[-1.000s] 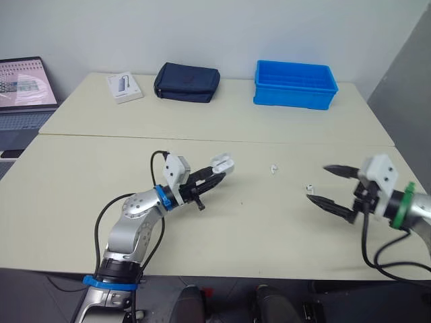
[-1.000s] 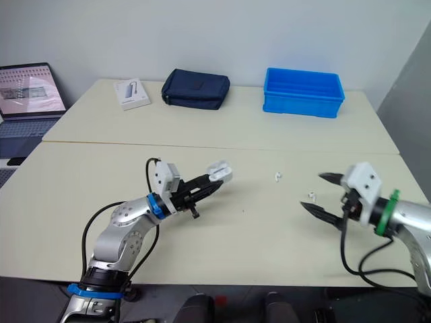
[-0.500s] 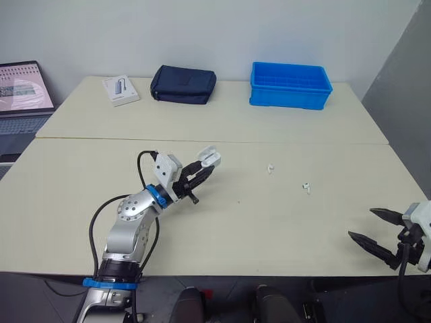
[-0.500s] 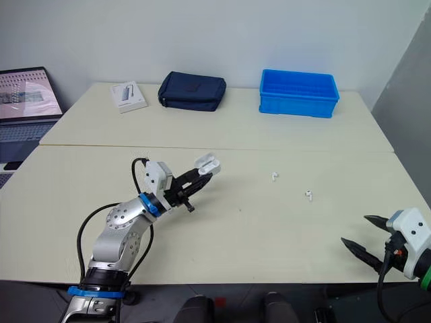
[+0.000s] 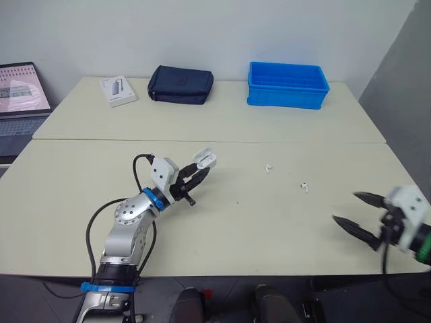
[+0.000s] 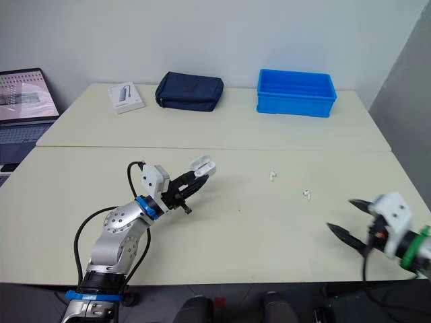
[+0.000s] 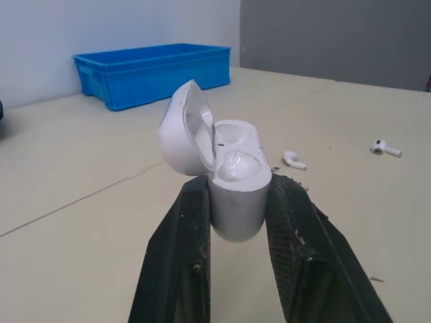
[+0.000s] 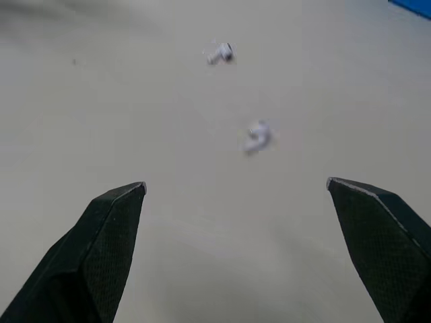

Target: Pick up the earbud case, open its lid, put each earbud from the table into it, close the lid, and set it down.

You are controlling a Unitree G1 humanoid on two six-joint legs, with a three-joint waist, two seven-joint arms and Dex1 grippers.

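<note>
My left gripper (image 5: 190,180) is shut on the white earbud case (image 5: 204,159), held above the table's middle left. The case (image 7: 229,171) has its lid swung up, and both wells look empty. Two white earbuds lie on the table to its right: one earbud (image 5: 267,167) nearer the centre, the other earbud (image 5: 304,186) further right. In the right wrist view both earbuds appear, the near one (image 8: 256,137) and the far one (image 8: 220,54). My right gripper (image 5: 355,216) hovers open at the table's right front edge, a short way from the nearer earbud.
A blue bin (image 5: 287,84), a dark pouch (image 5: 180,84) and a small white box (image 5: 118,90) sit along the far table. A laptop (image 5: 23,94) stands at the far left. A seam (image 5: 202,141) joins the two tables.
The right gripper dropped back to the front right edge, then came up and slightly inward again, still open. The left gripper keeps the open case, drifting slightly left.
</note>
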